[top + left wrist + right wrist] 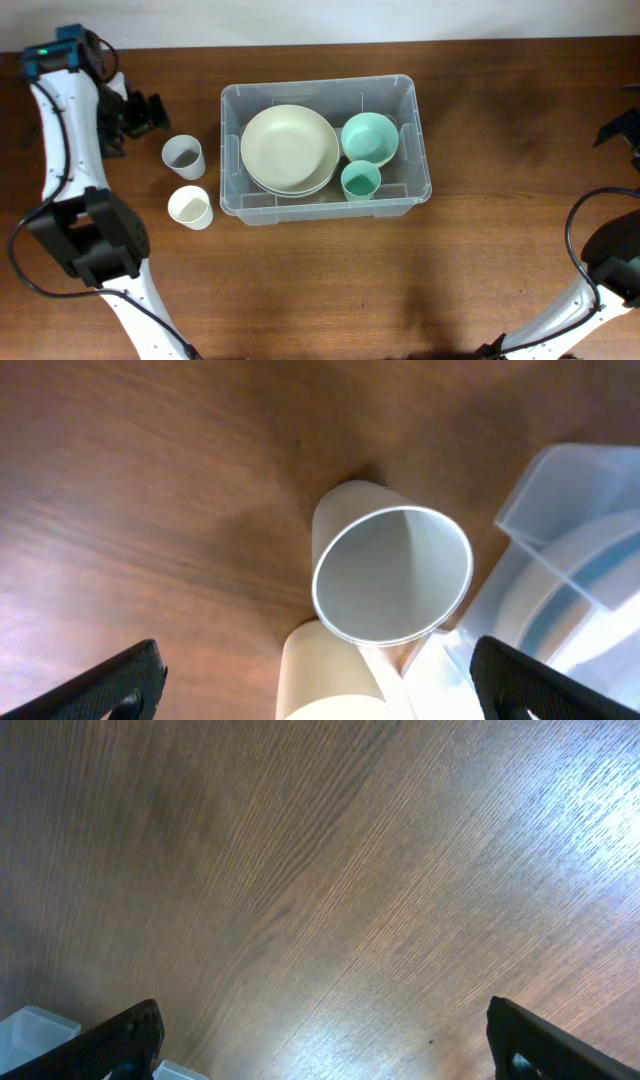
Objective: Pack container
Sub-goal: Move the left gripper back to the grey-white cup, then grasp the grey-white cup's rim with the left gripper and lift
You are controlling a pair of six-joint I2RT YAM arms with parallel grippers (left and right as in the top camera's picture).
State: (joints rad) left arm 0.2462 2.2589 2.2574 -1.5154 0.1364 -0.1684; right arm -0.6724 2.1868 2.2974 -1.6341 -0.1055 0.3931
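The clear plastic container (pixel 324 200) sits mid-table and holds stacked cream plates (pixel 289 148), a teal bowl (pixel 369 137) and a teal cup (pixel 360 181). A grey cup (pixel 183 155) and a cream cup (pixel 189 207) stand on the table just left of it. My left gripper (pixel 150 113) is open and empty, up-left of the grey cup. In the left wrist view the grey cup (pixel 392 574) and cream cup (pixel 330 675) lie ahead between my open fingers (pixel 315 690), with the container's corner (pixel 570 500) at right. My right gripper (pixel 325 1045) is open over bare wood.
The right arm (pixel 610 260) stays at the table's far right edge. The container's corner (pixel 35 1025) shows at the lower left of the right wrist view. The wooden table (pixel 500 270) stretches bare to the right of the container.
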